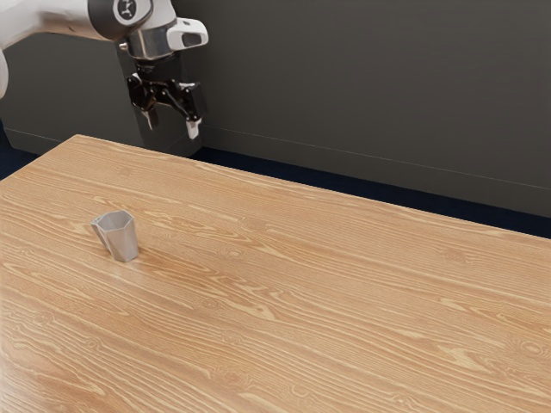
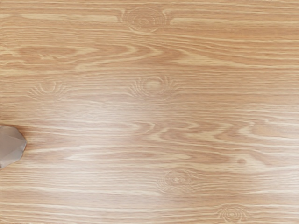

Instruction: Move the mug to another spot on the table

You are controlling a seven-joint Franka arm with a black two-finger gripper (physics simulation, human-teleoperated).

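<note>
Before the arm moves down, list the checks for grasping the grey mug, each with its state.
1. Black two-finger end effector open: ok, fingers spread apart.
2. Small grey faceted mug upright on the light wooden table: ok.
3. End effector above the mug: not ok. It hangs high near the table's far edge, and the mug is off to one side of the hand.
4. Mug free of contact: ok, nothing touches it.
5. Handle direction: cannot tell.
</note>
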